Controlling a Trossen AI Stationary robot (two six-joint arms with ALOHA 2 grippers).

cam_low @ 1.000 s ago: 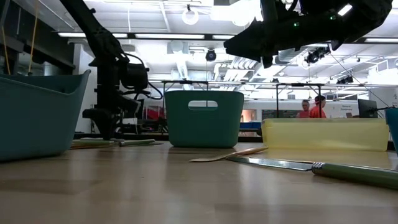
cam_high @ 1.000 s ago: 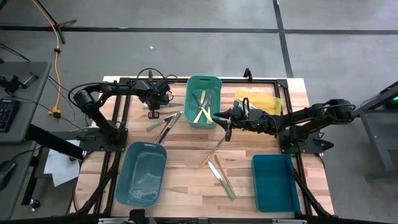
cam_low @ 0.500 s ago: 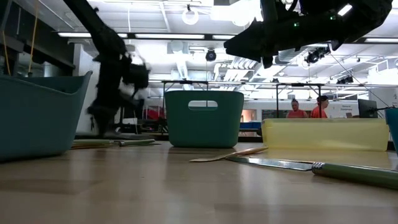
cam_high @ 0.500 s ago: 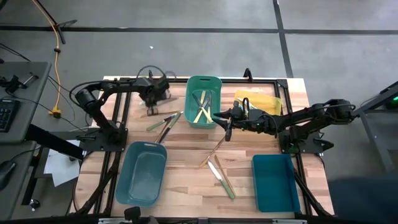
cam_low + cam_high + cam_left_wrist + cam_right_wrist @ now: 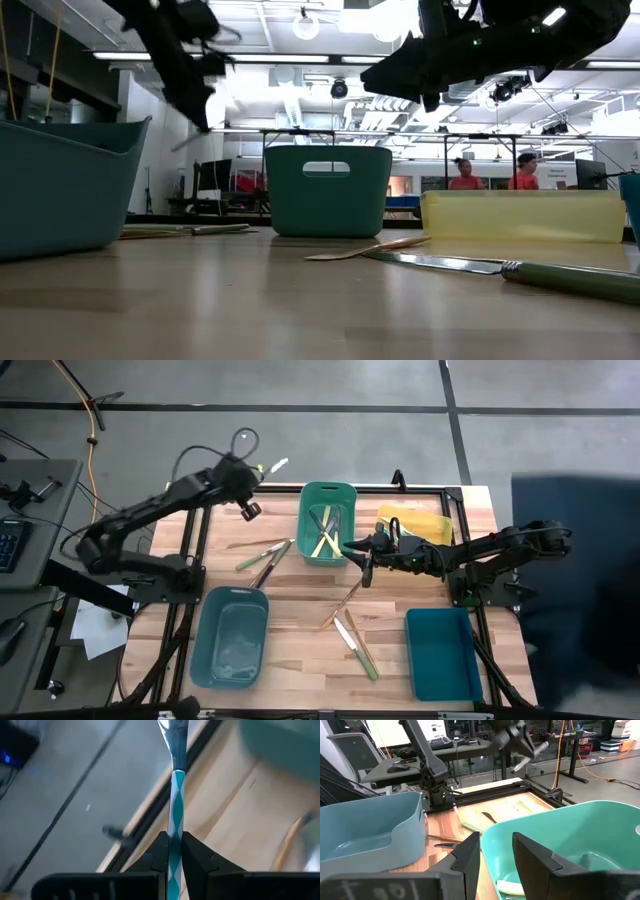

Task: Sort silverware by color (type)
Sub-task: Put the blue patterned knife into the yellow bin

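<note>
My left gripper (image 5: 253, 470) is high above the table's far left corner, shut on a utensil with a teal-and-white handle (image 5: 175, 795) and a metal end (image 5: 276, 463). My right gripper (image 5: 495, 855) hangs open over the near right rim of the green bin (image 5: 328, 525), with nothing between its fingers. That bin holds several pieces of silverware (image 5: 322, 538). More silverware lies flat on the table: several pieces (image 5: 265, 555) left of the green bin and several (image 5: 350, 625) near the middle. My left gripper pinches the utensil's teal-and-white handle (image 5: 174, 832) between its two fingers. The handle runs along the fingers and the metal end (image 5: 173, 735) sticks out past the fingertips. The utensil is lifted clear of the table.
A yellow bin (image 5: 420, 523) stands right of the green one, a light-blue bin (image 5: 228, 637) at the near left and a dark teal bin (image 5: 443, 653) at the near right. Two people (image 5: 495, 172) are far behind the table. A dark blurred shape (image 5: 580, 580) is beside the table's right edge.
My left gripper has risen quickly from the tabletop at the far left, rolling as it went, and has carried the teal-handled utensil up clear of the table. My right gripper has kept still.
</note>
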